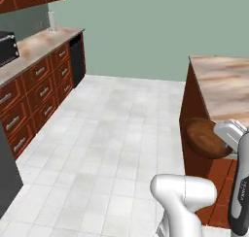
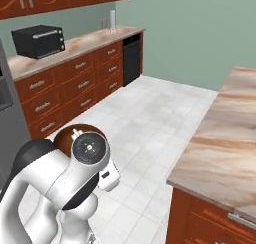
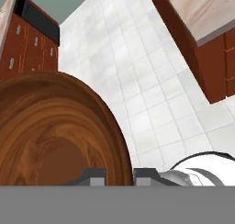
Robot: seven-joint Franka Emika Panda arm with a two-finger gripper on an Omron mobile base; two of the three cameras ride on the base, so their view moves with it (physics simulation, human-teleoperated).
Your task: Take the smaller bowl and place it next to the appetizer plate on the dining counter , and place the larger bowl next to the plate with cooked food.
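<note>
One brown bowl carried above the floor

One long dining counter (image 2: 225, 133) shows its bare marble surface in the right base view; the left base view adds its wood side. Beside that side, the smaller bowl (image 1: 206, 138) hangs over the tiled floor (image 1: 112, 134). Hand view: the jaws pinch its rim, shut on it, gripper (image 3: 119, 175).

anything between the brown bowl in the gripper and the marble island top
Nothing visible does. The gripper holds the smaller bowl by its rim, beside the dining counter, below its top; the stretch in view is bare.
</note>
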